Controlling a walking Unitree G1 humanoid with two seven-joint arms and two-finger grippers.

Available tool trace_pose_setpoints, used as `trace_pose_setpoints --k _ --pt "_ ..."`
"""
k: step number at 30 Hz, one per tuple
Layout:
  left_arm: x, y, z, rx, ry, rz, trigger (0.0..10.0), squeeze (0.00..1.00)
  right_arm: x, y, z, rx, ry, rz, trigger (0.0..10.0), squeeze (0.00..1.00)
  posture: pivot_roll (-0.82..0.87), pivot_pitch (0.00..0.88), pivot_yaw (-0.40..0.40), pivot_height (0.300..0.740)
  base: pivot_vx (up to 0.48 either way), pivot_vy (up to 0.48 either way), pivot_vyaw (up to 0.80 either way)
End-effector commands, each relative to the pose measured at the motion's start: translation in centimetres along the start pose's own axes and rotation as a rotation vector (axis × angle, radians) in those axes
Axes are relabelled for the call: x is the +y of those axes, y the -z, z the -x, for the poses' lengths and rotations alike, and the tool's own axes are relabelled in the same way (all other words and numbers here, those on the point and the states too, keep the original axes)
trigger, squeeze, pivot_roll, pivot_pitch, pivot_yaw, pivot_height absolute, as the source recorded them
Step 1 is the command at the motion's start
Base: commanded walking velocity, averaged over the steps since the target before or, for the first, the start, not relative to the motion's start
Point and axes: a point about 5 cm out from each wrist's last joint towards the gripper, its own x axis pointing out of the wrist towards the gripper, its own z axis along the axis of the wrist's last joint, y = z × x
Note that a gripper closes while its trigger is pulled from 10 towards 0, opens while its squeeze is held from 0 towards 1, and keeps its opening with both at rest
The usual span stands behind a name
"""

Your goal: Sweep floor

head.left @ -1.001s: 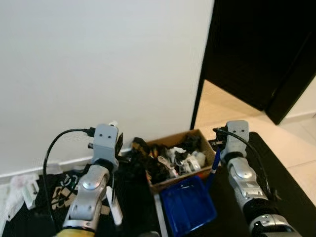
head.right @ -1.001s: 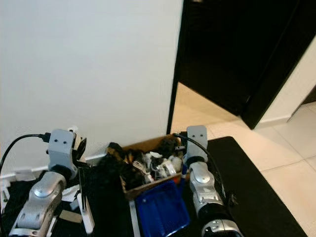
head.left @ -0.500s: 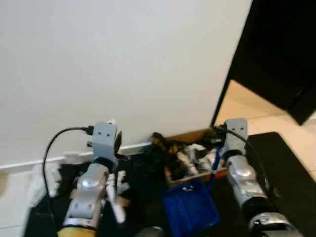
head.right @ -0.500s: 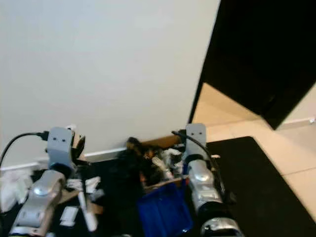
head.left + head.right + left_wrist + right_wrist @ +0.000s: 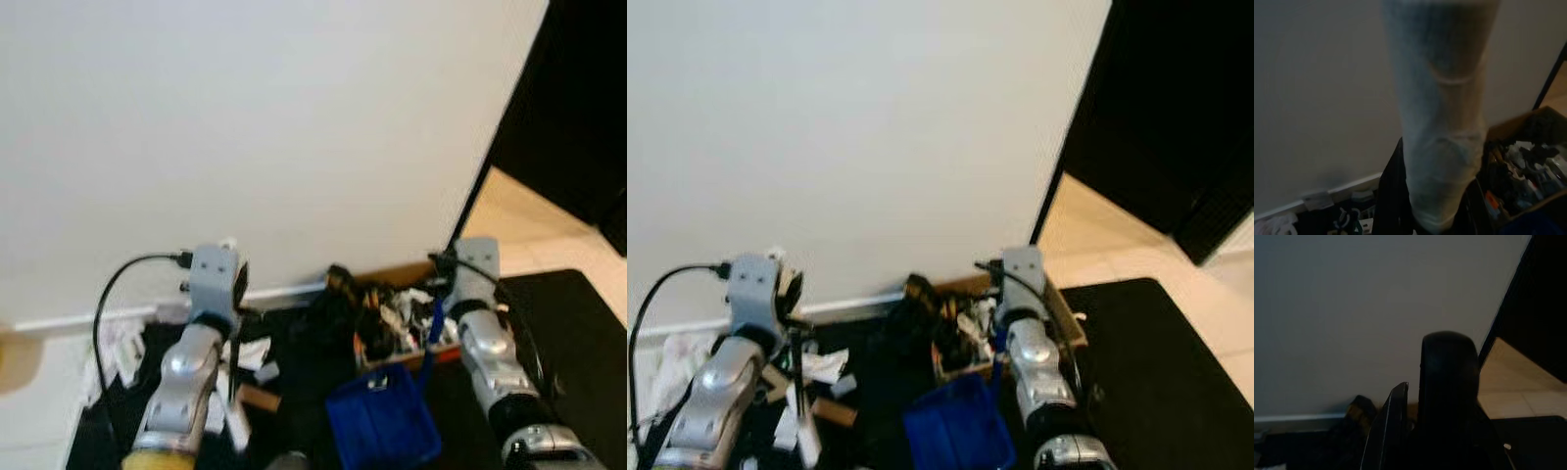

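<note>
My left gripper (image 5: pixel 236 294) is shut on a white broom handle (image 5: pixel 232 392), which rises close before the camera as a pale handle (image 5: pixel 1442 122) in the left wrist view. My right gripper (image 5: pixel 438 299) is shut on the blue handle (image 5: pixel 432 331) of a blue dustpan (image 5: pixel 384 426) that hangs low in front of me. In the right wrist view a dark handle (image 5: pixel 1448 382) stands between the fingers. White paper scraps (image 5: pixel 250 352) lie on the dark floor mat by the wall, with more scraps (image 5: pixel 671 362) at the far left.
A cardboard box (image 5: pixel 392 275) full of mixed clutter stands against the white wall (image 5: pixel 245 127). A black mat (image 5: pixel 578 333) covers the floor on the right. A dark doorway (image 5: pixel 578 108) opens at the right, with beige tiles (image 5: pixel 524 211) beyond. A white baseboard (image 5: pixel 88 318) runs along the wall.
The camera has turned left, so the box and doorway slid right and more paper scraps came into view at the left. Both grippers keep their hold.
</note>
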Motion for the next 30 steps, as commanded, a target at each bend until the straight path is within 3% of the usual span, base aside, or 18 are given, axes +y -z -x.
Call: trace_pose_setpoints --k 1,30 --pt "0.31 -0.30 0.04 -0.013 -0.010 -0.017 10.0 0.00 0.34 -0.68 -0.20 -0.032 -0.006 -0.014 10.0 0.00 0.25 0.034 0.019 0.740 0.000 0.251 0.00" --pt "0.19 -0.29 0.00 -0.014 -0.007 -0.015 10.0 0.00 0.41 -0.57 -0.14 -0.027 -0.007 -0.015 10.0 0.00 0.25 0.035 0.021 0.740 0.000 0.249 0.00"
